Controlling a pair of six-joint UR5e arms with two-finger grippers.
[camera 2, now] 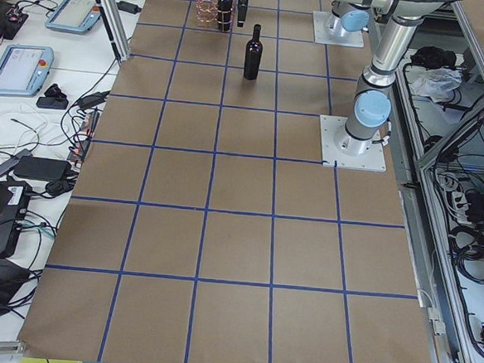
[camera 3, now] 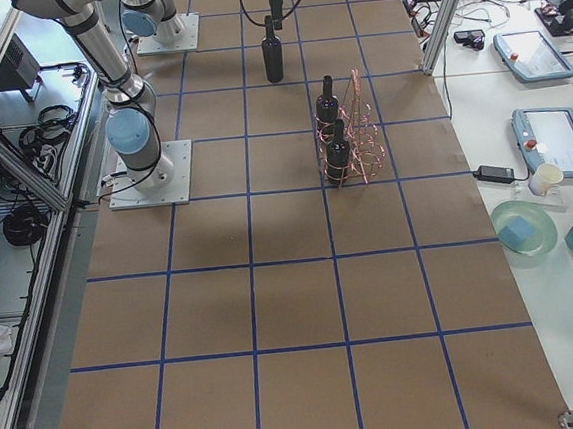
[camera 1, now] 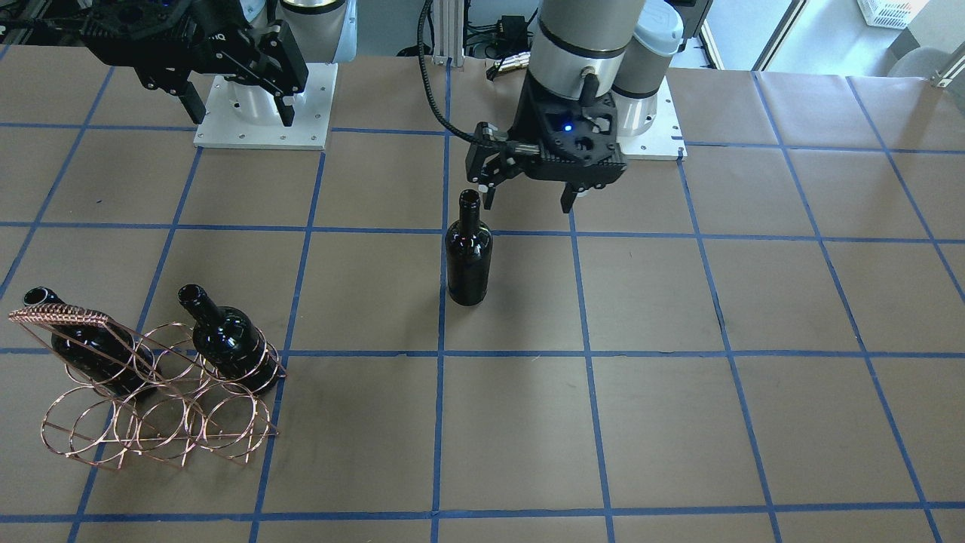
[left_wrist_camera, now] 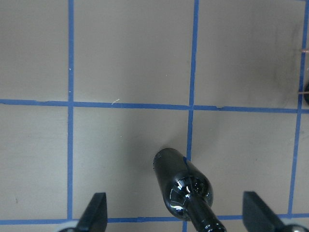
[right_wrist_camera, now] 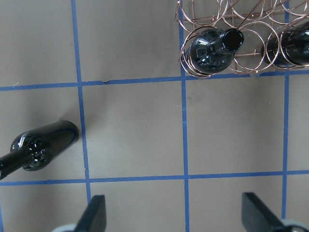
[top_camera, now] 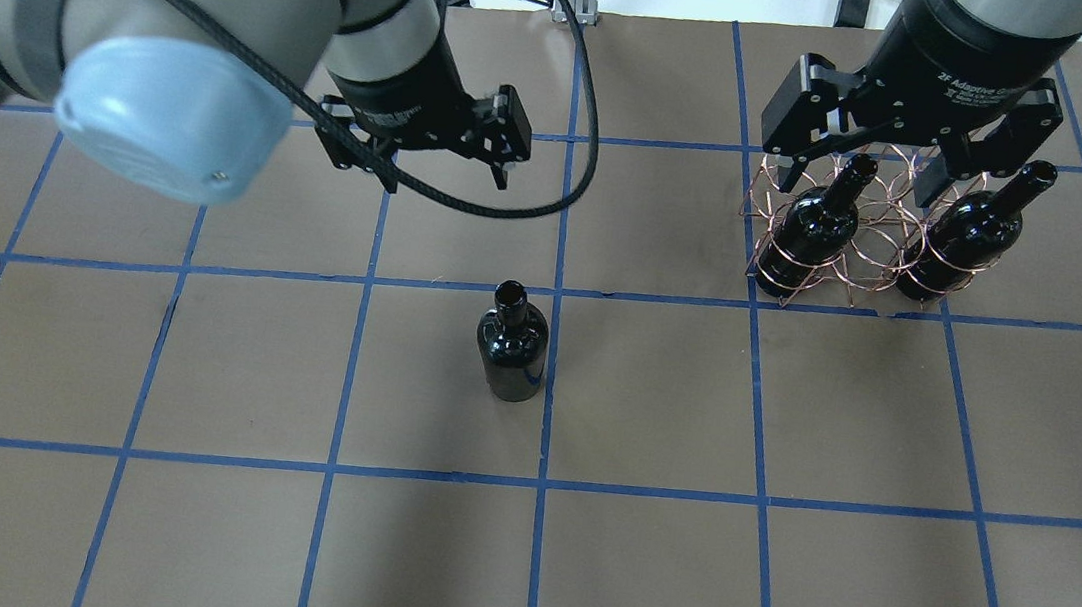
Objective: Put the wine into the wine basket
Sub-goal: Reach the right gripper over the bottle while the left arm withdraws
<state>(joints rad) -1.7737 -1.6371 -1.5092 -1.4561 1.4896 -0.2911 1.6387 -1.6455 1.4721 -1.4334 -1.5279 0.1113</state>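
Brown paper surface (camera 1: 678, 422), ruled into squares by blue tape, with two robot bases along one edge. Near its middle a near-black, glossy glass wine bottle (camera 1: 468, 256) with a long narrow neck and open mouth stands upright and alone, on a tape line. At the far right sits a copper-coloured wire wine basket (camera 1: 71, 311) of round rings with a braided handle. It already holds two matching dark bottles (camera 1: 226, 339), leaning in its outer rings; the ring between them appears free.

The left pincer (camera 1: 528, 200) hangs above the lone bottle, released, its jaws spread wide and touching nothing. The wrist view places the neck between the two fingers but well below them. The right pincer (camera 1: 241, 113) hovers short of the basket, likewise released and empty.

Handling: the bottle is judged rigid, fairly heavy, slippery and breakable, and being tall it tips easily. The neck just under the lip, or the shoulder, offers the surest hold.
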